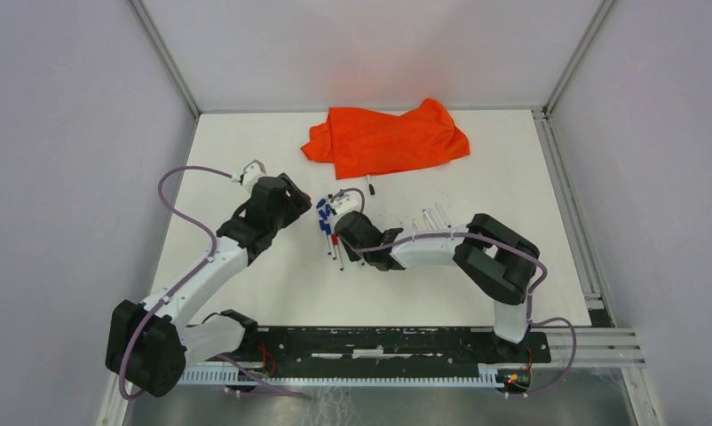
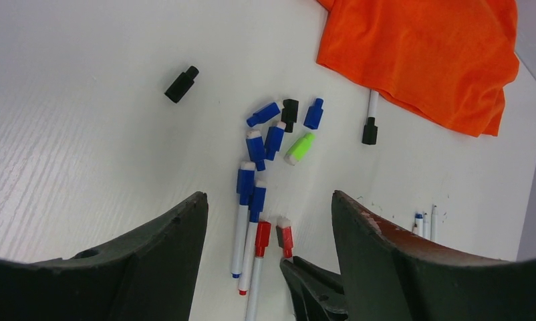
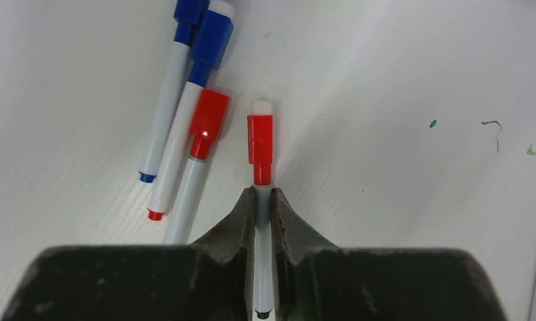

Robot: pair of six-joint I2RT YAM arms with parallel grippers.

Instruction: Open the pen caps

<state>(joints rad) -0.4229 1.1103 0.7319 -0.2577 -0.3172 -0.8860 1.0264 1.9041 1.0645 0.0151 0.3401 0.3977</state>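
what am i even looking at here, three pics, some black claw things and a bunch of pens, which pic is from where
These are two robot arms bolted at the near edge of a white table. The wide picture comes from a fixed camera above and behind them. The other two come from small cameras on the wrists, so the dark shapes at the bottom of those are each arm's own fingers.

On the table lie an orange cloth, loose pen caps in blue, black and green, and some capped pens.

The left gripper hangs open above the pile, holding nothing. The right gripper has closed on the white barrel of a red-capped pen, its cap sticking out past the fingertips.
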